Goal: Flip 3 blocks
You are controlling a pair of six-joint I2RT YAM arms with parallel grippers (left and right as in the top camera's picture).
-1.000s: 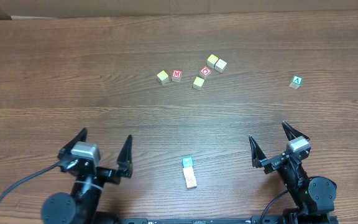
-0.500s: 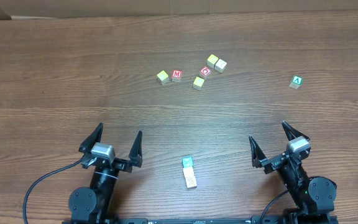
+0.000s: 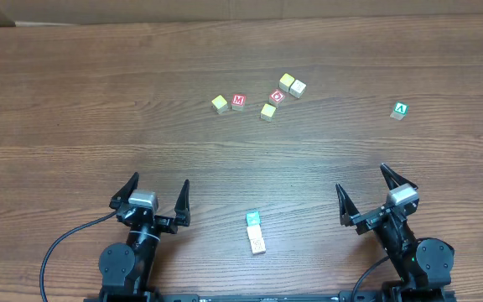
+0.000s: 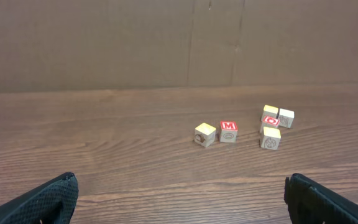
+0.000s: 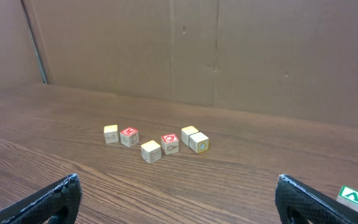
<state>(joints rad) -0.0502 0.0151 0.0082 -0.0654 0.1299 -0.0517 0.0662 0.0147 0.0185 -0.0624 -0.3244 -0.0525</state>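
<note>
Overhead shows 1 change over the last second: your left fingers (image 3: 181,201) have come down and slightly to the right, still well above the tabletop (image 3: 74,101). That brings them closer to the teal block (image 3: 253,219) and the tan block (image 3: 258,242), which lie touching end to end between the 2 arms. Most of that shift came early, and the arm has now nearly settled. Your right fingers (image 3: 343,205) have not moved. Both pairs are spread wide and hold nothing.

No block has shifted. The far-middle cluster is as it was: 3 yellow-topped blocks (image 3: 219,103) and 1 cream block (image 3: 298,87), with the red M cube (image 3: 239,101) and the red O cube (image 3: 277,96) mixed in just beside them. The green A block (image 3: 401,110) sits alone at the far right, ahead of your right arm.

I read this as positioning only, with no flip begun in this stretch. The teal and tan pair is now the nearest target for your left arm, although the left wrist view looks past it to the cluster. If you go for the cluster instead, the 2 red cubes sit close enough to be knocked, so choose a block with free sides.
</note>
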